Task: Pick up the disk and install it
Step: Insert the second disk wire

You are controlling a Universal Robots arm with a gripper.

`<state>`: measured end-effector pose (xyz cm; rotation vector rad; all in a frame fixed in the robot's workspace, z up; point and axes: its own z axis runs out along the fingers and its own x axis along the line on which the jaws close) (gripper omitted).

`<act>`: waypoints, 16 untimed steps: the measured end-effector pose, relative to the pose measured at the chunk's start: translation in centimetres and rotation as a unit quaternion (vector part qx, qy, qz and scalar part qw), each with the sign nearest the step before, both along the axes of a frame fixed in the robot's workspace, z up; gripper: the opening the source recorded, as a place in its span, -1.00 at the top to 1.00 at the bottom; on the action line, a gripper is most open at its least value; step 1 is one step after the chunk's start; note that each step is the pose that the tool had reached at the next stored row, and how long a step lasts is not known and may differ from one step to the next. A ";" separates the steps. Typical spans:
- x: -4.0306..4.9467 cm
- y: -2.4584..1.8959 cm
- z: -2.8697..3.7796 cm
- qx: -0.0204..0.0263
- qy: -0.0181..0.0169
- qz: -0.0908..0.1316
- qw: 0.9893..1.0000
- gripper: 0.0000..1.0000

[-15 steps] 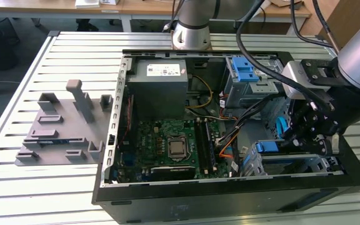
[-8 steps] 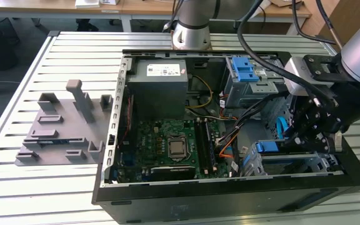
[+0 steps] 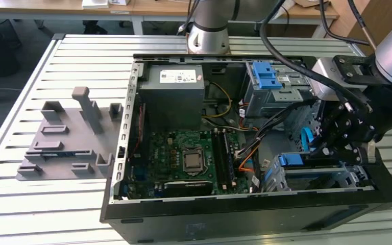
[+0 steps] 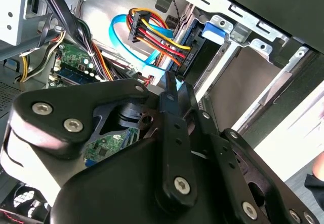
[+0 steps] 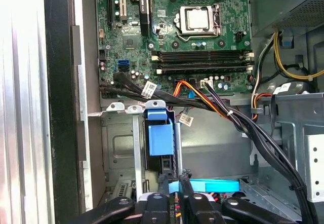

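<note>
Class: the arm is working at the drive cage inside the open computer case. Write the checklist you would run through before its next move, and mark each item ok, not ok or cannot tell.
1. Case open, inside reachable: ok.
2. Disk in the drive cage slot, blue rails between the metal walls: ok.
3. Disk pushed fully home: cannot tell.
4. Gripper lined up with the disk's end: ok in the first wrist view.
5. Coloured power cable and blue data cable away from the gripper: not ok, both run close beside it.
6. Cables plugged into the disk: cannot tell.
</note>
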<state>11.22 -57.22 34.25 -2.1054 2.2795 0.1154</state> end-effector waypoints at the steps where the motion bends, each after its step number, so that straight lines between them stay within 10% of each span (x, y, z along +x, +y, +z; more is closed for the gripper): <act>1: 0.00 0.00 0.01 0.000 0.000 0.000 1.000 0.56; 16: 0.22 0.00 -0.81 -0.001 0.000 0.000 1.000 0.79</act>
